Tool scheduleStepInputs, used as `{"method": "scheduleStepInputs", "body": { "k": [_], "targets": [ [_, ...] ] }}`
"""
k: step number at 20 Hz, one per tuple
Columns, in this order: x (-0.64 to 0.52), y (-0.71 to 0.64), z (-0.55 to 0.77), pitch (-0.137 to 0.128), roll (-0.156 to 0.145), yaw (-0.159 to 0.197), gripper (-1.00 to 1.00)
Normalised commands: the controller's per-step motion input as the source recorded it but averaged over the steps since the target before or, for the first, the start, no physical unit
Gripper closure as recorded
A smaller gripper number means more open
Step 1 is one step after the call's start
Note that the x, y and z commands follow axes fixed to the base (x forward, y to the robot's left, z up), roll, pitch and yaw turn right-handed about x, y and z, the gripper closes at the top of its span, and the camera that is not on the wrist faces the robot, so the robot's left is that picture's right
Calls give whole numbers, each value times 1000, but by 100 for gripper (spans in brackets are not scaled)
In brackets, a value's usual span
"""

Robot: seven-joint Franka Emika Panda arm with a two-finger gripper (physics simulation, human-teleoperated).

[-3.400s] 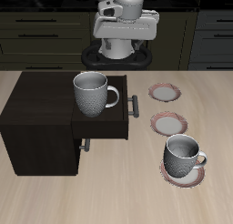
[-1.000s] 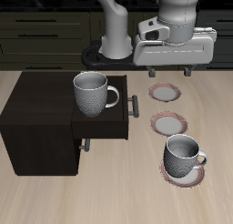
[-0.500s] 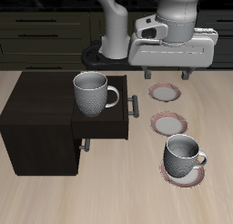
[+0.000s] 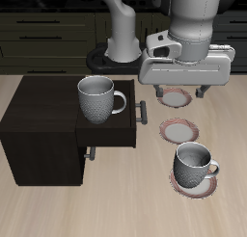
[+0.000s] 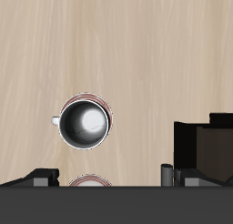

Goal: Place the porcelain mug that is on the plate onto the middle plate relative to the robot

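The mug (image 4: 196,164) sits upright on the plate (image 4: 196,186) nearest the table's front edge, its handle sticking out sideways, and the middle plate (image 4: 178,131) just behind it is bare. The gripper (image 4: 180,90) hangs high over the farthest plate (image 4: 174,98), well above the table and holding nothing; its fingers (image 4: 202,91) look spread apart.

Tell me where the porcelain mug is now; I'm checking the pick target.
In the exterior view the porcelain mug stands on the plate nearest the table's front edge, just in front of the middle plate.
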Motion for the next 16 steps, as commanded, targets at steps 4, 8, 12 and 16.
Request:
{"method": "scheduleStepInputs", "body": {
  "k": [4,8,12,16],
  "targets": [
    [65,-18,-121,-7,6,-13,-100],
    [43,63,-341,9,6,-24,-100],
    [23,10,-310,14,-3,-28,-100],
    [14,-103,-414,-60,-53,20,-100]
  ]
}}
